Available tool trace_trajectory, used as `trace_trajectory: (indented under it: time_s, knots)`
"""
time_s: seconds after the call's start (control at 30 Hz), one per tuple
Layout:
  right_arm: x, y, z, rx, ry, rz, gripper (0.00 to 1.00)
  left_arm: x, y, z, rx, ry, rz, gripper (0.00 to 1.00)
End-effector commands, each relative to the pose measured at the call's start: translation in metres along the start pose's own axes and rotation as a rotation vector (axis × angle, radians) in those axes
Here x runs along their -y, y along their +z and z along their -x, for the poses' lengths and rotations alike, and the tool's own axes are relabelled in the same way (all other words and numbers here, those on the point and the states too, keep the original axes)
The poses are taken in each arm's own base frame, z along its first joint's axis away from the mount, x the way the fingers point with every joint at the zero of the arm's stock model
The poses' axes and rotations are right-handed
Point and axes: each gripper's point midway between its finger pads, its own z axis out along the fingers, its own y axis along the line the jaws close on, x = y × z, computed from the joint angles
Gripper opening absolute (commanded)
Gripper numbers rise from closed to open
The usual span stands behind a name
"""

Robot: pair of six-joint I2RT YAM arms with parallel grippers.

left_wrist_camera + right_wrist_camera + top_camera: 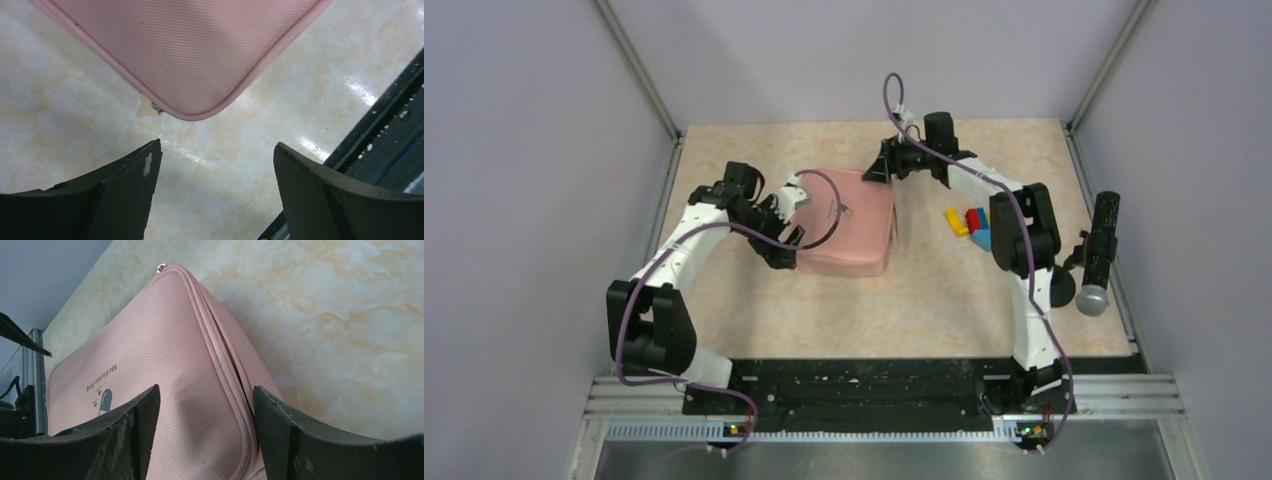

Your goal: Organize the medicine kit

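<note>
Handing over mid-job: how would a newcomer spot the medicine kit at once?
On the beige marbled table, look near the middle. The medicine kit lies flat there, a large soft pink case with rounded corners and a small dark logo on top. The yellow, red and blue blocks to its right are far smaller.

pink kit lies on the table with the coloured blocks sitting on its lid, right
No: the coloured blocks sit on the table, apart from the pink kit, on the right arm's side, as the top view shows. The kit does lie on the table.
</note>
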Motion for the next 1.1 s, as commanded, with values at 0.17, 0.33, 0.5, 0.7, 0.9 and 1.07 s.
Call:
trace_trajectory:
  time_s: [0.17, 0.33, 0.5, 0.7, 0.9, 1.07]
  knots:
    - [-0.034, -0.004, 0.003, 0.005, -0.029, 0.122, 0.58, -0.066, 0.02, 0.029, 0.035, -0.001, 0.214, 0.85]
    - [-0.063, -0.025, -0.023, -0.029, 0.021, 0.152, 0.42, -0.124, 0.012, 0.059, 0.022, 0.027, 0.398, 0.85]
    - [-0.099, -0.052, -0.064, -0.086, 0.082, 0.173, 0.35, -0.19, 0.004, 0.089, 0.039, 0.103, 0.574, 0.86]
    - [-0.128, -0.089, -0.051, -0.074, 0.015, 0.169, 0.4, -0.216, -0.002, 0.078, -0.017, 0.093, 0.62, 0.88]
    - [-0.105, -0.103, 0.005, 0.041, -0.021, 0.067, 0.43, -0.186, -0.027, 0.05, 0.031, -0.061, 0.548, 0.88]
    - [-0.058, -0.089, 0.004, 0.051, 0.057, -0.095, 0.55, -0.137, -0.034, 0.038, 0.044, -0.186, 0.416, 0.88]
